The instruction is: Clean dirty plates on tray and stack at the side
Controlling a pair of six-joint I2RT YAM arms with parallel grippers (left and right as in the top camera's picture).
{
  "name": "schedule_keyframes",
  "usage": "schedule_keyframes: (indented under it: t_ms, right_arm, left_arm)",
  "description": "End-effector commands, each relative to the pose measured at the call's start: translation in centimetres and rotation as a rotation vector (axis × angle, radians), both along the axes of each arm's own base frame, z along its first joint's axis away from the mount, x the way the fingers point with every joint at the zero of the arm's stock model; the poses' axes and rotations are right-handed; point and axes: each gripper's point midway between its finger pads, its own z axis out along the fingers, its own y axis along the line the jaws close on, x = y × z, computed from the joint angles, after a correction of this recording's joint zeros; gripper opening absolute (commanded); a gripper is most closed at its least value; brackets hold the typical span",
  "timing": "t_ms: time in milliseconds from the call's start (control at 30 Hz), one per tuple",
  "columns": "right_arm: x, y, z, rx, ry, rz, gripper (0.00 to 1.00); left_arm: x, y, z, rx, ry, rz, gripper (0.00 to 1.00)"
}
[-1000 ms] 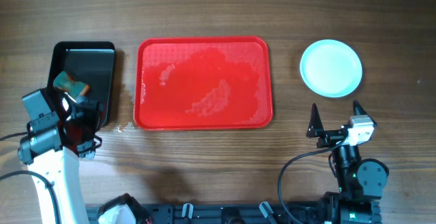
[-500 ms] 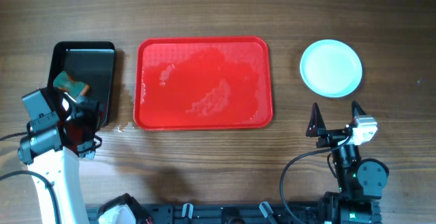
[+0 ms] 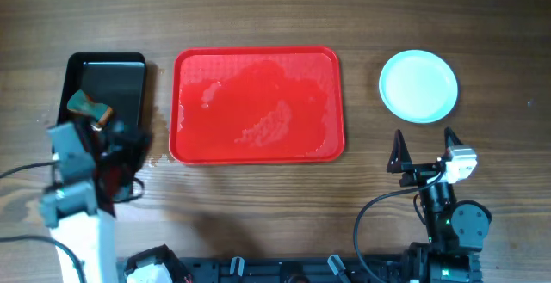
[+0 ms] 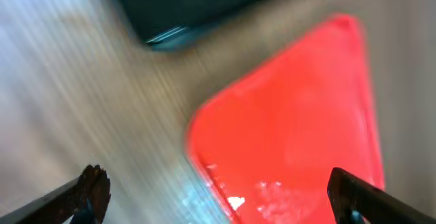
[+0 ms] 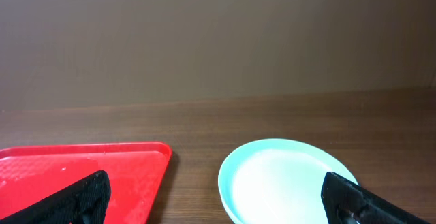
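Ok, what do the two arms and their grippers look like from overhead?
The left arm has a white link and a grey wrist block. The right arm is black with a small white wrist block. The left gripper and right gripper have black tapering fingers. Thin black cables loop beside each.

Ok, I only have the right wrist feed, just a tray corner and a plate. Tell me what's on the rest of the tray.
Observer: Nothing stands on the tray; overhead shows only wet-looking patches across it.
Operator: Describe its left side.
Observer: A black bin sits beside it, with a small sponge-like piece inside.
Operator: Now the other arm.
Observer: The left gripper hangs open and empty above the table, by the tray's near left corner.
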Motion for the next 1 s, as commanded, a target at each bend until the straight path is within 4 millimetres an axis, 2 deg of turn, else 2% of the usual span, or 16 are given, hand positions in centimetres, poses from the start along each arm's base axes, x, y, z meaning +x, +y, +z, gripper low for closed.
schedule_keyframes:
  t_ms: [0, 100, 267, 400, 567, 833, 933, 967]
  right_arm:
    - [0.0, 0.1, 0.0, 0.016, -0.009, 0.003, 1.00]
    - [0.0, 0.1, 0.0, 0.016, -0.009, 0.003, 1.00]
    - [0.0, 0.1, 0.0, 0.016, -0.009, 0.003, 1.00]
    - [0.0, 0.1, 0.0, 0.016, -0.009, 0.002, 1.00]
    - [0.0, 0.1, 0.0, 0.016, -0.009, 0.003, 1.00]
    - [0.0, 0.1, 0.0, 0.016, -0.009, 0.003, 1.00]
    - [0.0, 0.1, 0.0, 0.016, -0.009, 0.003, 1.00]
    - [0.0, 0.1, 0.0, 0.016, -0.009, 0.002, 1.00]
  left_arm:
    - [0.1, -3.3, -1.1, 0.041, -0.131, -0.137, 1.00]
    - [0.9, -5.0, -2.9, 0.070, -0.322, -0.211, 1.00]
    - [1.8, -4.8, -5.2, 0.120, -0.568, -0.195, 1.00]
    - [1.5, -4.8, -5.7, 0.190, -0.617, -0.247, 1.00]
    - [1.7, -5.5, -3.6, 0.573, -0.708, -0.575, 1.00]
    - [1.6, -4.9, -0.4, 0.660, -0.824, -0.521, 1.00]
    - [1.3, -4.9, 2.1, 0.697, -0.924, -0.492, 1.00]
    - [1.3, -4.9, 2.1, 0.719, -0.921, -0.504, 1.00]
